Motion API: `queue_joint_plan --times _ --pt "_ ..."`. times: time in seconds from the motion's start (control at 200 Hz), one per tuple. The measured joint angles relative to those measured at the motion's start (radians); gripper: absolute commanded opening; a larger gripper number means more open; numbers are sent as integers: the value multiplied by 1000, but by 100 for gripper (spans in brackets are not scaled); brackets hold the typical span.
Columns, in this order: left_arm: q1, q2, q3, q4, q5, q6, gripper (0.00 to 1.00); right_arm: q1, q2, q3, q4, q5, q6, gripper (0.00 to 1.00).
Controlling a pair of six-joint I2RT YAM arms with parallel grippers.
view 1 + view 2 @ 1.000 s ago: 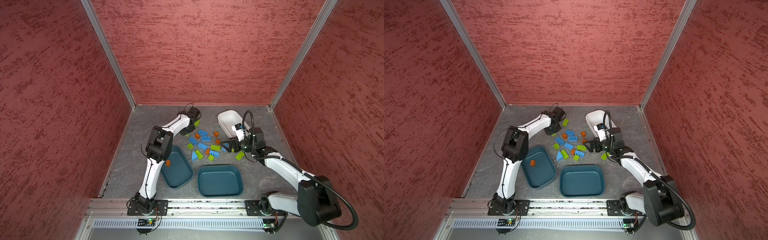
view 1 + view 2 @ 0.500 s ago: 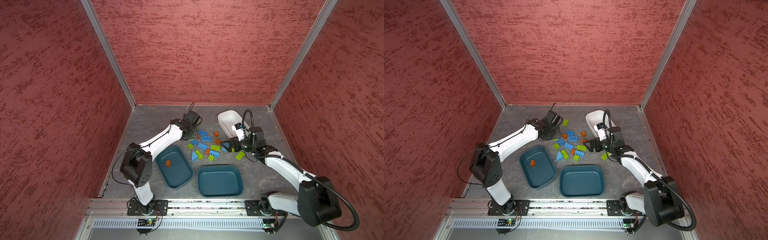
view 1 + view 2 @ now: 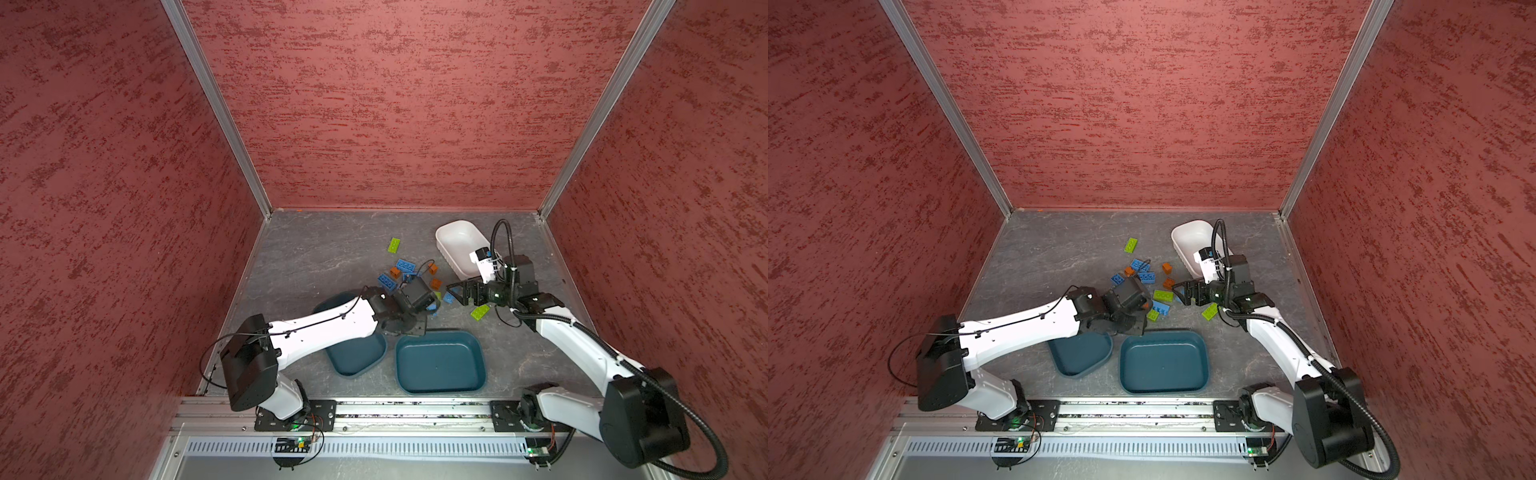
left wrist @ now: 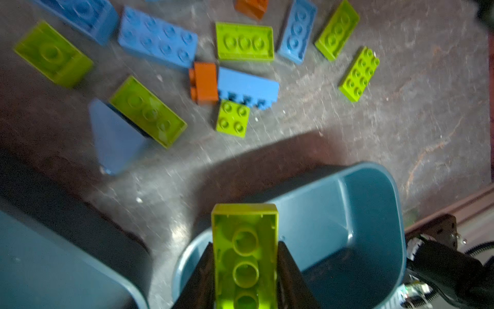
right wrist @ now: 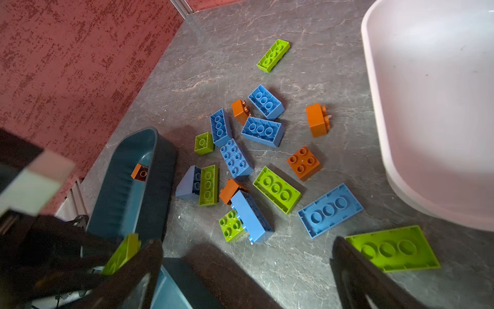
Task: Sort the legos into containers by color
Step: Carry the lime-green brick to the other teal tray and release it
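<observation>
Landmark: middle tub (image 3: 440,361), dark teal, nearest the rail (image 3: 415,409).

Left gripper (image 4: 245,270): my jaws are clenched on a lime brick (image 4: 244,230), which lies lengthwise between the fingers with its hollow underside towards the wrist camera. The brick hangs over the middle tub's far corner on my left arm's side, and its free end is about level with the rim there. I cannot tell its height above the rim.

Side tub (image 3: 353,357), also dark teal, sits just beside the middle tub, with a narrow strip of bare table (image 3: 324,257) between their walls. It holds one orange brick (image 5: 140,172). My left forearm crosses above it.

Loose legos (image 5: 236,157) in blue, lime and orange lie clustered beyond the middle tub's far rim. An open band of table separates that rim from the nearest bricks.

Right gripper (image 3: 455,295): my jaws are spread wide and grip nothing. It hovers beyond the middle tub's far rim, at the cluster's edge. A flat lime piece (image 5: 393,248) lies just beside one finger.

White tub (image 3: 457,241) stands farther out past that same rim, well apart from the middle tub.
</observation>
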Motion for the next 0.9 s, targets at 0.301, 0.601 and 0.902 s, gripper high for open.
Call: queue_joint_plan --times 0.301,0.601,0.902 --pt "-126 68 -27 2 16 -116 28 -1 -5 2 -24 8 -2 99" --pt "-133 140 -24 -44 -15 -137 48 -1 -8 2 -40 13 -3 99" --pt "-85 140 92 -177 -72 -113 61 -1 -14 2 -40 15 -5 99"
